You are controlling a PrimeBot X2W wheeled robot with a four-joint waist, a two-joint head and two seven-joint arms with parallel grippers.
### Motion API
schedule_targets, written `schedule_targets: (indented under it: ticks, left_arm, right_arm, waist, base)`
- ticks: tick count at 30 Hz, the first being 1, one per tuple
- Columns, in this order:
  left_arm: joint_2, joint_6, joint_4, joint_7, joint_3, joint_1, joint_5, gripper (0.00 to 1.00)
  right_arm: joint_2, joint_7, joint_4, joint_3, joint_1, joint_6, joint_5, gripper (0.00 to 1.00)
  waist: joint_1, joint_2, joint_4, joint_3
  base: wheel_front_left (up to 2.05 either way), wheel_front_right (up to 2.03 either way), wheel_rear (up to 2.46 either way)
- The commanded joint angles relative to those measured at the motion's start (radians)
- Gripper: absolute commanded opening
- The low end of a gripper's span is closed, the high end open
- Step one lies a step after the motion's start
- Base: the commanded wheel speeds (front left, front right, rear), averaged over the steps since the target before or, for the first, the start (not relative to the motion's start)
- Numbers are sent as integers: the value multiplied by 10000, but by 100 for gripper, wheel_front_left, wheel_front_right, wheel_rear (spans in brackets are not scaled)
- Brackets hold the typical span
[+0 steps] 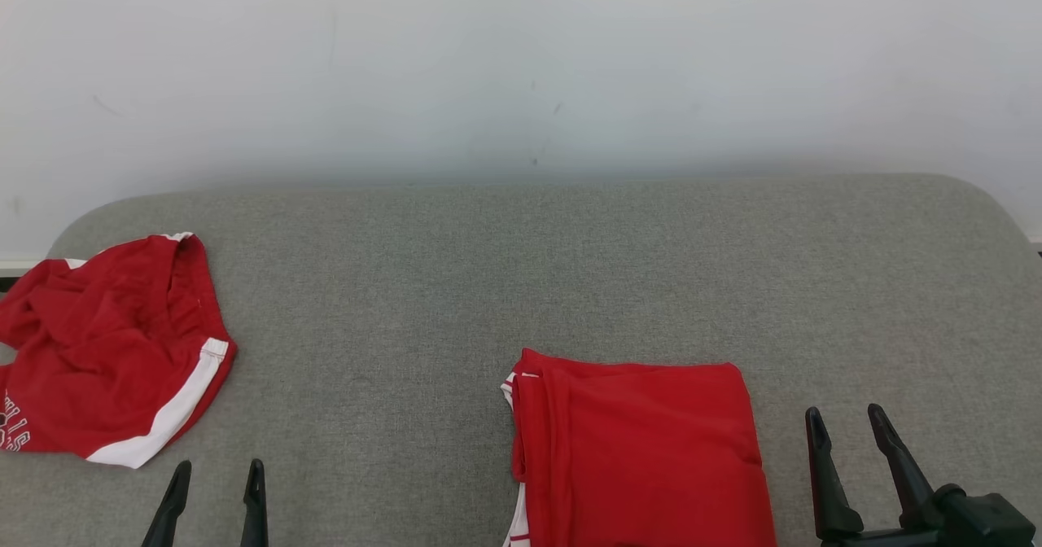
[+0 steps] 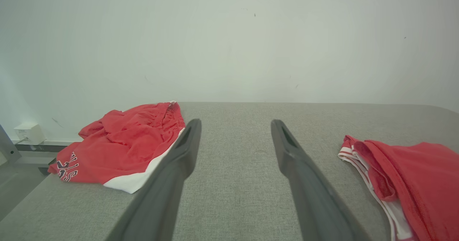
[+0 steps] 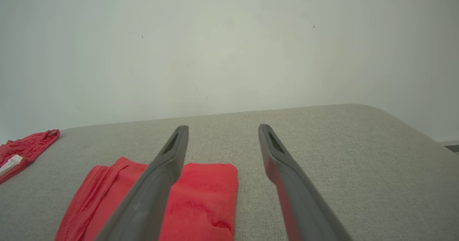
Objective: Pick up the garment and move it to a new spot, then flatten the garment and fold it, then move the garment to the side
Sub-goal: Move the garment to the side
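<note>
Item 1: folded red garment (image 1: 643, 449). A flat, roughly rectangular stack with white trim showing along its left edge. It lies at the lower centre of the head view, running off the bottom edge, on the grey fabric surface (image 1: 521, 270).

Item 2: crumpled red garment (image 1: 106, 352). Bunched and unfolded, with a white side stripe and part of a printed lettering at its lower left. It sits at the left edge of the head view on the same surface, well apart from item 1.

Item 3: right gripper (image 1: 843, 410). Lower right of the head view, just beside the folded garment's right edge. Its fingers are spread and hold nothing. In the right wrist view its left finger crosses in front of the folded cloth.

Item 4: left gripper (image 1: 220, 466). Lower left of the head view, near the crumpled garment's lower edge. Its fingers are parted and empty.

Item 5: white wall (image 1: 521, 59), behind the surface, with faint marks.

Item 6: small white box (image 2: 29, 132), at the foot of the wall, left edge of the left wrist view.
</note>
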Motion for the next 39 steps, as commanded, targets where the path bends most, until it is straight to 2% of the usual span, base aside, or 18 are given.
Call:
schedule_targets:
  ticks: [1,18,22,30,39]
  left_arm:
    - [23,39,-23,-6,-7,157,-33,100]
    - [41,83,47,-5,26,181,-64,100]
    - [24,96,99,-5,8,78,-79,100]
    - [-38,82,250,-5,-218,-277,-59,100]
    - [-106,97,359,-5,-375,-479,-113,100]
  right_arm:
    - [22,18,12,-23,74,-26,-59,100]
    - [90,158,177,36,-48,-26,-25,100]
    - [-208,425,457,314,-607,-26,129,100]
    - [-744,1502,2055,776,-1836,-26,540,100]
    - [-831,1642,4136,1254,-2680,-26,915,100]
  waist:
    - [1,0,10,-7]
    - [1,0,-32,-33]
    - [1,0,-48,63]
    - [1,0,215,284]
    - [1,0,522,520]
  base:
    - [0,0,0]
    - [0,0,0]
    - [0,0,0]
    - [0,0,0]
    - [0,0,0]
